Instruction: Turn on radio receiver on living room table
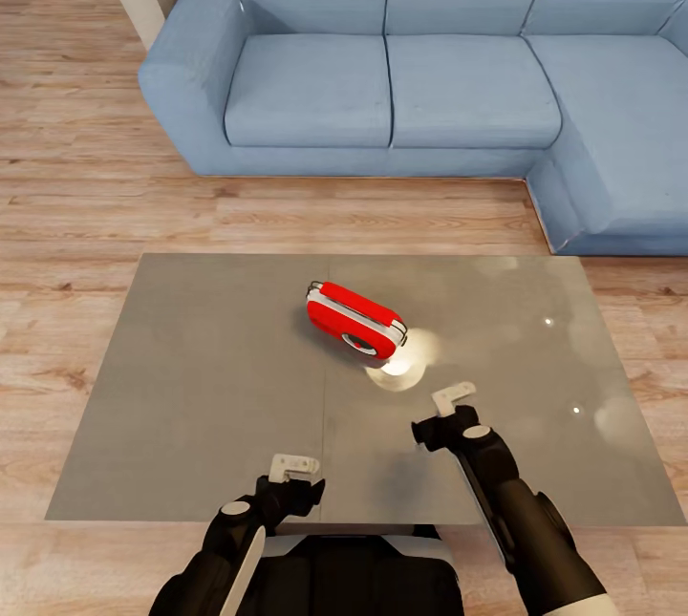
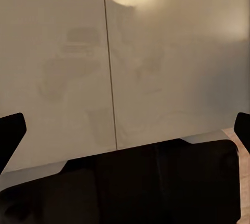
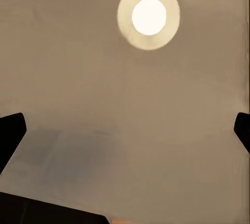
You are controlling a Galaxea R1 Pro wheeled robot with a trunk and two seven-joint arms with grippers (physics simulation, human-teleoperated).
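Near the middle of the large low coffee table (image 1: pixel 210 387) with its glossy grey-brown top lies the small red rounded radio receiver (image 1: pixel 354 318) with silver-white trim, its round dark dial facing the robot and a bright lamp reflection (image 1: pixel 406 363) at its five o'clock. Toward twelve o'clock, across light wood plank floor (image 1: pixel 86 186), stands a blue L-shaped sofa (image 1: pixel 401 72). Both black arms hover over the table's near edge, the right gripper (image 1: pixel 453 397) at about five o'clock from the radio and apart from it, the left gripper (image 1: pixel 292 467) at seven o'clock and farther off; both have their fingers spread, pinching nothing.

bright, even, sharp render; round lamp glare on the glossy table (image 1: pixel 191 387).
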